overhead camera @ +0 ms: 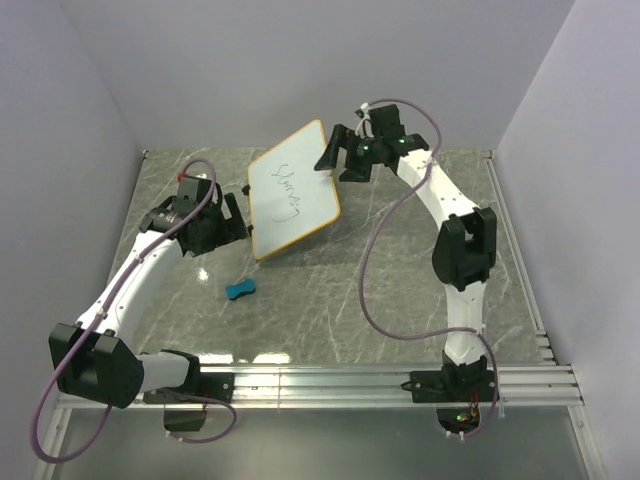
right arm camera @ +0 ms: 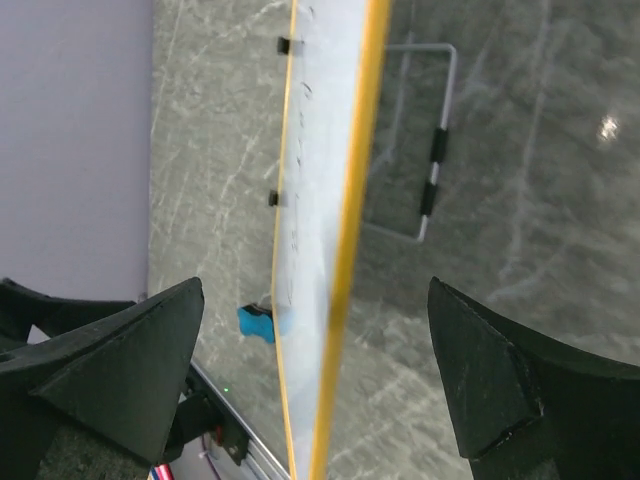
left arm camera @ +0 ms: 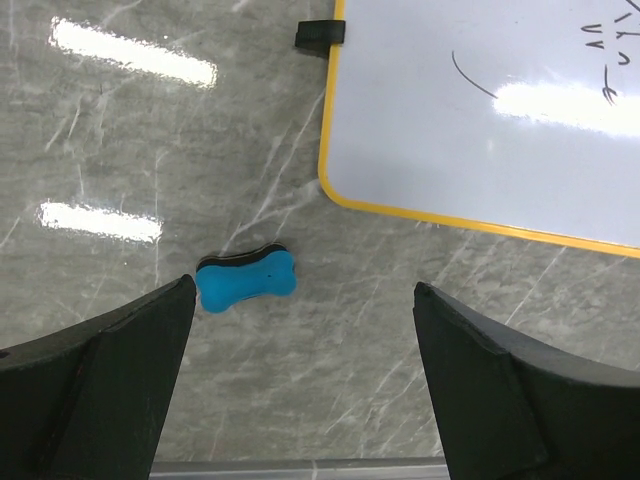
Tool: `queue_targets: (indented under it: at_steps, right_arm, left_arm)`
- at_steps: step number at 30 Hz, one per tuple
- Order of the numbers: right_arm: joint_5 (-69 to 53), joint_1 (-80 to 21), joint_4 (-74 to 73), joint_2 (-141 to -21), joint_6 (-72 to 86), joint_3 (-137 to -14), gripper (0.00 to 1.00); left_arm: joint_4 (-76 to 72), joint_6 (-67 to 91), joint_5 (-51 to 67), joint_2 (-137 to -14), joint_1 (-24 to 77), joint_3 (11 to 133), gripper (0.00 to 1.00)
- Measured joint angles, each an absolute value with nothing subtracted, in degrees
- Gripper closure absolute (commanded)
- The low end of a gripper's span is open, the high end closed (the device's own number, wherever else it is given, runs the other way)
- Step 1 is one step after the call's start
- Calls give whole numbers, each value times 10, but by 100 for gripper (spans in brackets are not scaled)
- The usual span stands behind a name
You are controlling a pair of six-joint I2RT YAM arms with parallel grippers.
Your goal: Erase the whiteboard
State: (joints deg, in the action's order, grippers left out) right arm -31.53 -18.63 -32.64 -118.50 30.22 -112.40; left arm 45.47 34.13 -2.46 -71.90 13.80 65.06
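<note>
While both hands are wide open and hold nothing, the left hand [overhead camera: 240, 215] sits in the middle left of the top view, just beside the left edge of the whiteboard [overhead camera: 292, 190]. In its own wrist view the left hand [left arm camera: 305, 300] shows two black fingers [left arm camera: 110, 380] at the bottom corners, with a big gap between them. Just above that gap, a bit to the left, lies a small blue eraser [left arm camera: 246, 280] shaped like a bone. It rests flat on the grey stone bench [left arm camera: 120, 200]. The whiteboard [left arm camera: 480, 120] fills the upper right of this view, and a black clip [left arm camera: 320, 34] sits on its yellow frame at the top.

Up at the top middle of the top view, the right hand [overhead camera: 342, 160] is at the far right edge of the whiteboard. In its wrist view the right hand [right arm camera: 316, 295] has its fingers [right arm camera: 120, 360] spread far apart. The whiteboard [right arm camera: 320, 200] is seen from its thin edge here, and that yellow edge runs up the middle of the picture between the two fingers. Neither finger touches it. A thin grey wire loop [right arm camera: 435, 150] shows to the right of the board.

On the bench [overhead camera: 400, 300] the whiteboard lies turned at a slant, in the upper middle of the top view. Black scribbles [overhead camera: 288, 190] are on its white face. The blue eraser [overhead camera: 240, 290] sits below the board's lower left corner, apart from it.
</note>
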Motion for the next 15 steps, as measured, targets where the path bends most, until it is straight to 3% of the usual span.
queue_targets:
  at_steps: [7, 9, 15]
  right_arm:
    - [-340, -197, -359, -1261, 304, -1241, 2]
    - [-347, -197, -359, -1264, 304, -1244, 20]
    - [-350, -201, -371, -1296, 297, -1246, 50]
  left_arm:
    - [466, 367, -41, -731, 140, 659, 5]
    - [470, 373, -45, -732, 141, 659, 5]
    - [480, 382, -55, -739, 142, 659, 5]
